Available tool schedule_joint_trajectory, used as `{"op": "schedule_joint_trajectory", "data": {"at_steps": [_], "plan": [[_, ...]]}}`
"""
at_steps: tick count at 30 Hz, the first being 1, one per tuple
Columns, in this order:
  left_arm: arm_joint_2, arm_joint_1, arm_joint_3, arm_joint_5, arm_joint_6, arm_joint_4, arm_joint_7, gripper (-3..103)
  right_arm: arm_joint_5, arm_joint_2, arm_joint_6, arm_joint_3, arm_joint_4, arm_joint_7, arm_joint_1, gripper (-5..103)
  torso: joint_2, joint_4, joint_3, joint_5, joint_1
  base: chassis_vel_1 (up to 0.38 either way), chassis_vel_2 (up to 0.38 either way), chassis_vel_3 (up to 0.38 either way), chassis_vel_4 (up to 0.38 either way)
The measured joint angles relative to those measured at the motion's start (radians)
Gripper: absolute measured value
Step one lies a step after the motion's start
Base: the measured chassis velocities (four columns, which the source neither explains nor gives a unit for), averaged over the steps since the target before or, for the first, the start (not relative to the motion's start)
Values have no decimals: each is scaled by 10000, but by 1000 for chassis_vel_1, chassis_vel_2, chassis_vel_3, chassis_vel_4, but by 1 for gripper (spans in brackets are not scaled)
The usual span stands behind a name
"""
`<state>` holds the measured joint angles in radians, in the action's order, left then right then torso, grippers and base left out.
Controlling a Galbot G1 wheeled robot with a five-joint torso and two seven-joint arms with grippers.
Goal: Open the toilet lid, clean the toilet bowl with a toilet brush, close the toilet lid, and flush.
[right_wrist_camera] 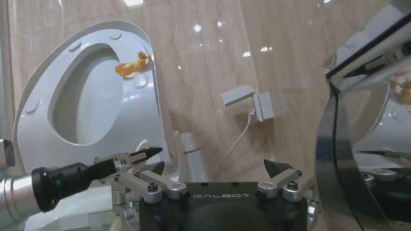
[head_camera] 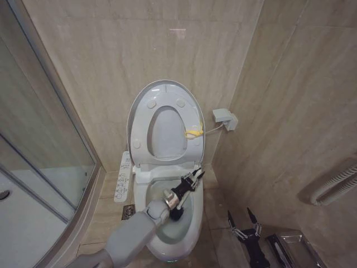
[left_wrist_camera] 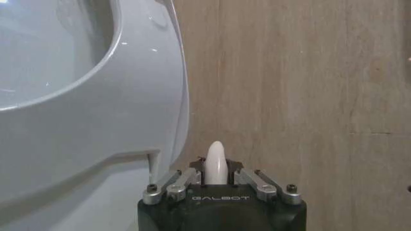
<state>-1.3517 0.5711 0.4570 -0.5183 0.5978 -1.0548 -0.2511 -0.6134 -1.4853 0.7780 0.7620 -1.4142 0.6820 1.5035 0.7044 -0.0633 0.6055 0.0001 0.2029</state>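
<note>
White and glossy, the elongated-oval plastic toilet lid (head_camera: 164,92) stands raised against the beige tiled wall (head_camera: 134,44), with the white seat ring (head_camera: 144,137) lifted flat against it and a small yellow loop (head_camera: 193,133) at the ring's right edge. Below them the white ceramic toilet bowl (head_camera: 192,231) is uncovered, and a white button-panel arm (head_camera: 122,176) runs along its left side.

The left gripper (head_camera: 196,176) reaches on its grey arm (head_camera: 131,234) across the open bowl, its tips just over the back rim, below the raised seat. In the left wrist view its fingers (left_wrist_camera: 165,184) are closed in tight on a thin pale handle, the toilet brush (left_wrist_camera: 216,161), whose rounded end sticks out just past them toward the wall. The brush's dark head cannot be made out for certain.

The right gripper (head_camera: 244,219) hangs low beside the bowl's right side, well apart from the brush. Its two dark fingers (head_camera: 230,218) are spread wide with nothing between them. Just to its right is a shiny metal fixture by the wall. Above those fingers a small white wall box (head_camera: 225,119) with a thin cord is fixed to the tiles, and a frosted glass shower screen (head_camera: 39,162) stands off to the left of the bowl.
</note>
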Motion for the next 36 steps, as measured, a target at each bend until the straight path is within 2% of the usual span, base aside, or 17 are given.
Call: {"op": "schedule_joint_trajectory", "data": {"at_steps": [7,9,12,15,17,20,25,29,33,36], "plan": [[-426,-331,-123,17,119,-394,20,23,-10,-35,4,12,-11,23,11,100,2,-16,-2,-1,0,0,0,0,0],[-358,-253,-180,328,303,772,-45,23,-9,-71,45,1,0,74,45,100,1,-4,0,-1,0,0,0,0,0],[-216,-135,-219,462,338,1017,-95,23,-10,-69,58,0,2,88,53,100,1,-1,0,0,0,0,0,0,0],[-68,-89,-259,457,343,759,-92,23,-12,-63,61,11,2,92,46,100,1,2,0,0,0,0,0,0,0],[-135,-243,-296,230,293,59,-10,23,-12,-94,61,37,-4,93,38,100,1,-9,-1,-2,0,0,0,0,0],[-279,-397,-316,142,277,-213,22,23,8,-148,62,49,-11,95,47,100,2,-15,-1,-1,0,0,0,0,0],[-249,-323,-322,330,280,282,-15,23,29,-192,72,57,-41,114,89,100,2,-12,-1,-1,0,0,0,0,0],[11,-86,-328,406,294,791,-47,23,30,-185,73,57,-64,125,101,100,1,3,0,2,0,0,0,0,0],[19,-105,-184,308,294,302,-56,23,49,-223,74,66,-64,131,76,100,1,-2,0,0,0,0,0,0,0],[-293,-418,-128,93,323,-185,-34,23,102,-307,74,78,-90,131,67,100,1,-13,-1,0,0,0,0,0,0]]}}
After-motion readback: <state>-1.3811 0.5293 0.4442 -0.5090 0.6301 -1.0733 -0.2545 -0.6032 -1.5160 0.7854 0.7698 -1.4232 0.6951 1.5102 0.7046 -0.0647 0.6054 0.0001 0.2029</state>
